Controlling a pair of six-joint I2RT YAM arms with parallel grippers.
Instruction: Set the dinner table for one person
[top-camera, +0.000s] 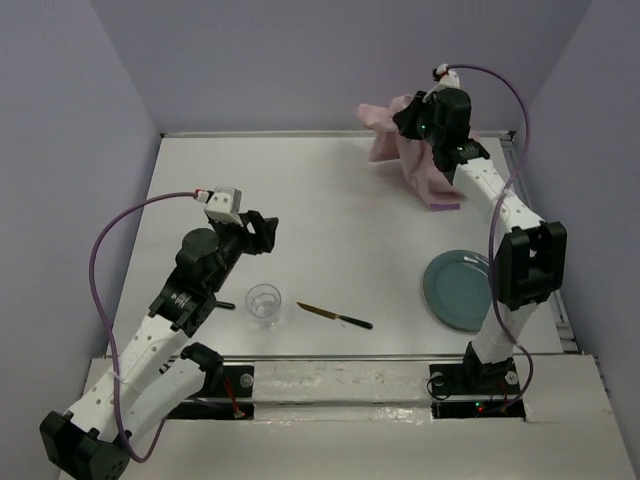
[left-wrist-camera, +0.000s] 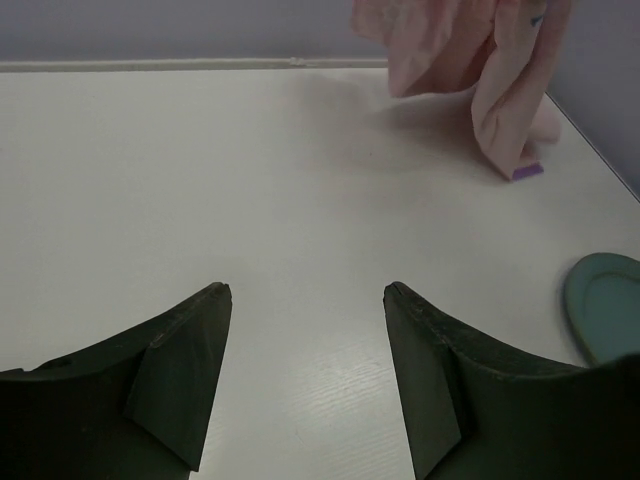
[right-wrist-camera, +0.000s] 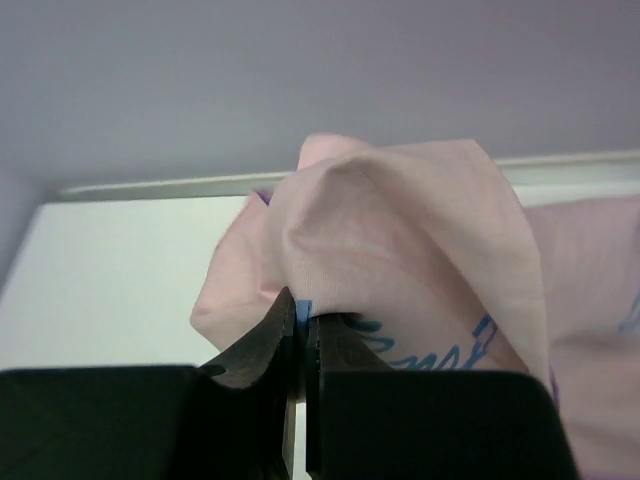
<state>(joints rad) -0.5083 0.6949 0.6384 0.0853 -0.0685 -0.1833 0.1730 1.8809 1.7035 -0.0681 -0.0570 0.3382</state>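
Left tool (left-wrist-camera: 307, 290) gaping, right tool (right-wrist-camera: 303, 315) pinching pink cloth (right-wrist-camera: 400, 250), dinner table (left-wrist-camera: 200, 180) seemingly matte white.

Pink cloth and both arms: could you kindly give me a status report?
Right jaws shut on pink cloth, far right of dinner table. Left jaws open, empty. Glass, knife, plate lie nearer, clear of cloth.

Left arm (top-camera: 160, 330): I hold it bent, raised.
Left gripper (left-wrist-camera: 307, 290): jaws apart, empty.
Right arm (top-camera: 490, 200): stretched far ahead.
Right gripper (right-wrist-camera: 303, 318): pinched on pink cloth (right-wrist-camera: 400, 230).
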